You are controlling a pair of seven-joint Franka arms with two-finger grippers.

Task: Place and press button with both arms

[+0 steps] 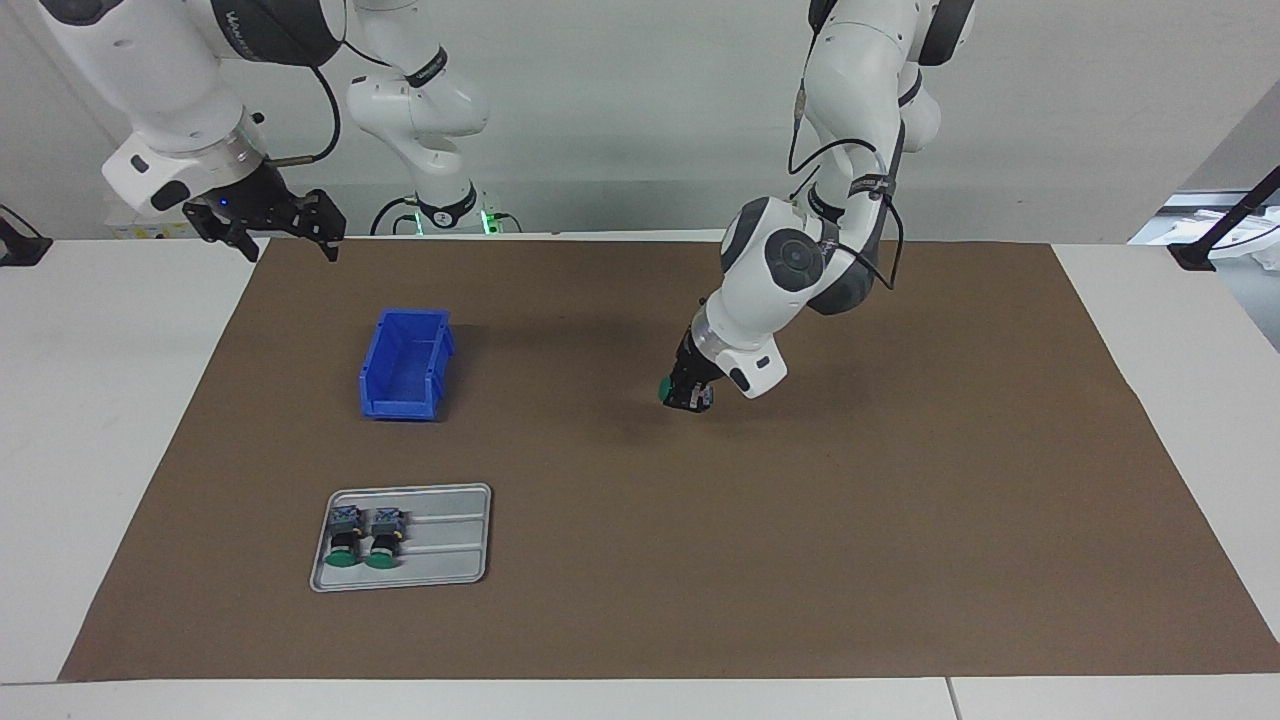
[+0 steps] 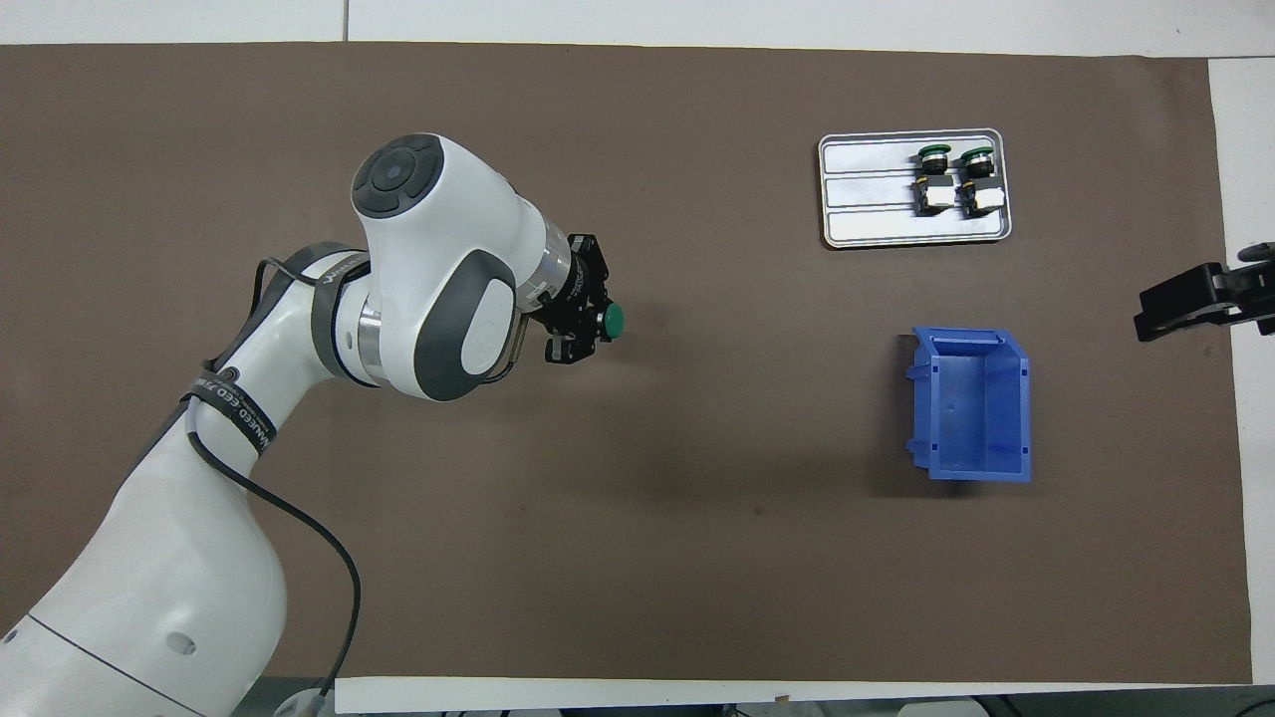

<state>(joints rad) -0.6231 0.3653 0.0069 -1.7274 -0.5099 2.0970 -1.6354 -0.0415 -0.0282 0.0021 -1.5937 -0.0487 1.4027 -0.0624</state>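
My left gripper [image 1: 687, 397] is shut on a button [image 1: 665, 392] and holds it low over the middle of the brown mat, the green cap pointing toward the right arm's end. In the overhead view the left gripper [image 2: 590, 321] shows the green cap of the button [image 2: 615, 320] sticking out past its fingers. Two more buttons [image 1: 345, 535] [image 1: 385, 533] lie side by side on a grey tray [image 1: 450, 540]. My right gripper [image 1: 268, 228] waits open and empty, raised over the mat's edge at the right arm's end; it also shows in the overhead view [image 2: 1195, 299].
A blue open bin [image 1: 405, 365] stands on the mat, nearer to the robots than the tray. In the overhead view the bin [image 2: 971, 403] and the tray [image 2: 867, 189] lie toward the right arm's end. The brown mat [image 1: 900, 500] covers most of the table.
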